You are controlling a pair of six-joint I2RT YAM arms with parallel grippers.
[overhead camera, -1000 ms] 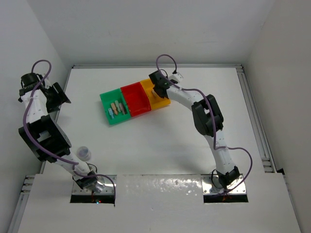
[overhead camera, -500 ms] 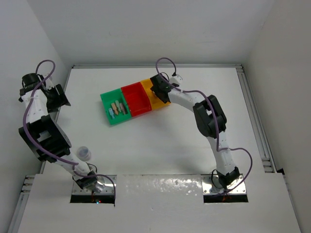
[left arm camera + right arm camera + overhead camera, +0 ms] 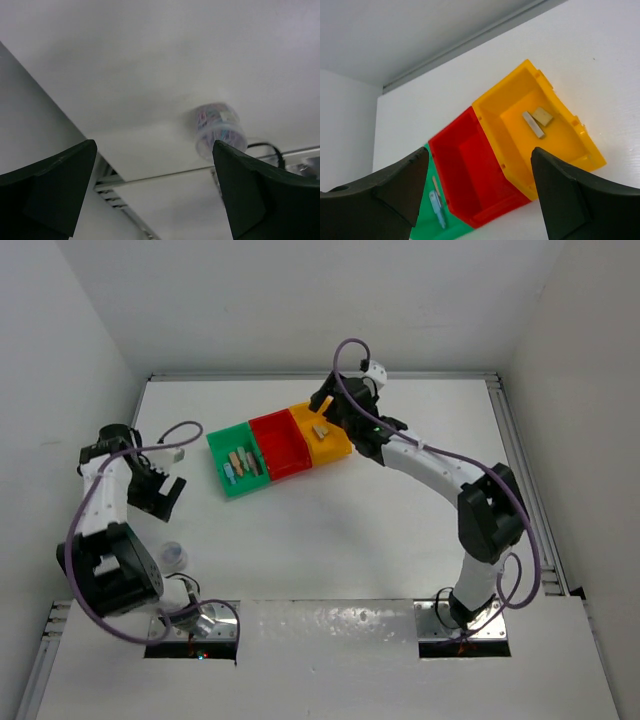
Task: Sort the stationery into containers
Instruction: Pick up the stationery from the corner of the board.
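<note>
Containers (image 3: 278,446) in green-red-yellow row, sticks (image 3: 240,462) in green, right arm (image 3: 430,462) over yellow, left wrist view, left gripper (image 3: 152,150) wide open, empty, clip cup (image 3: 219,129) ahead, right wrist view, right gripper (image 3: 480,152) wide open, empty, beige block and pale grey bar in yellow.

You are looking at a green bin (image 3: 228,438), a red bin (image 3: 280,445) and a yellow bin (image 3: 335,447) on a white table (image 3: 350,530). The sticks (image 3: 240,462) are showing tan, orange and blue. The block (image 3: 543,116) is looking beige, the bar (image 3: 533,124) pale grey. The clear cup (image 3: 219,129) is showing pink and blue bits.
</note>
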